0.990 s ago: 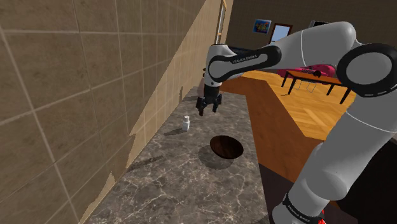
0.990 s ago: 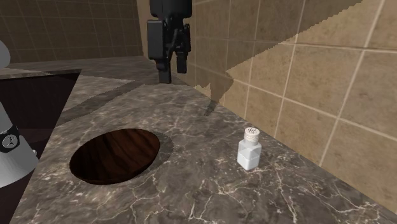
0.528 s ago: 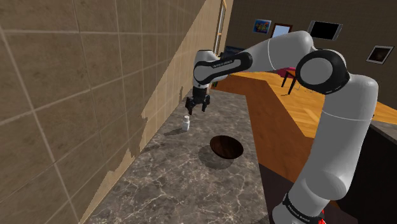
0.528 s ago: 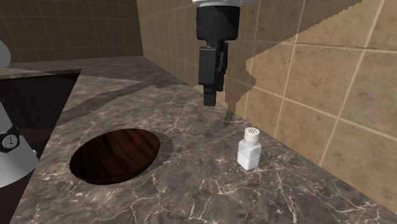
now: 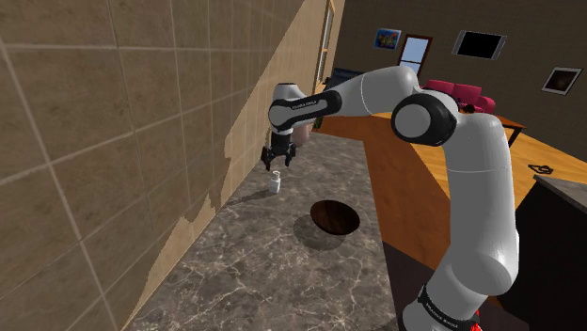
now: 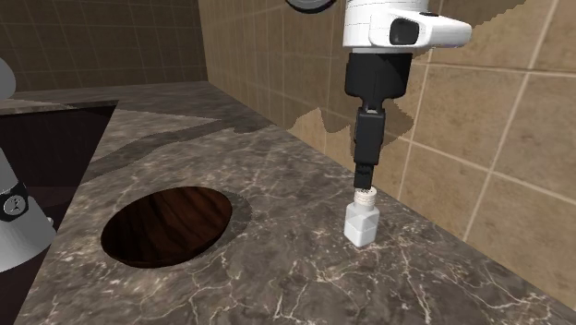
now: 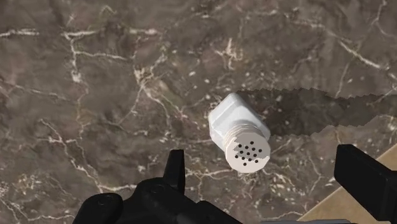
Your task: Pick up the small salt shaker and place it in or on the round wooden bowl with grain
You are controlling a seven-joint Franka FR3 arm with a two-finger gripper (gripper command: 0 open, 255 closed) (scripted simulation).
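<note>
A small white salt shaker [image 5: 276,184] with a perforated cap stands upright on the dark marble counter near the tiled wall. My black gripper [image 5: 276,166] hangs directly over it, pointing down. In the second exterior view the gripper [image 6: 365,183] has its fingertips level with the cap of the shaker [image 6: 361,222]. In the wrist view the gripper [image 7: 267,181] is open, and the shaker [image 7: 238,132] lies between the spread fingers [image 7: 175,170], untouched. The round dark wooden bowl [image 5: 336,217] sits on the counter a short way from the shaker, away from the wall, and appears as a dark disc [image 6: 168,224].
A tan tiled wall [image 5: 141,122] runs along the counter right behind the shaker. The counter's outer edge [image 5: 376,226] drops to a wooden floor. My arm's base [image 6: 14,217] stands at the second exterior view's left. Open marble [image 5: 273,282] stretches toward the stand.
The gripper has travelled from above the counter's middle toward the wall and come down until it hangs over the shaker. Shaker and bowl have stayed put. The fingers stayed open.
</note>
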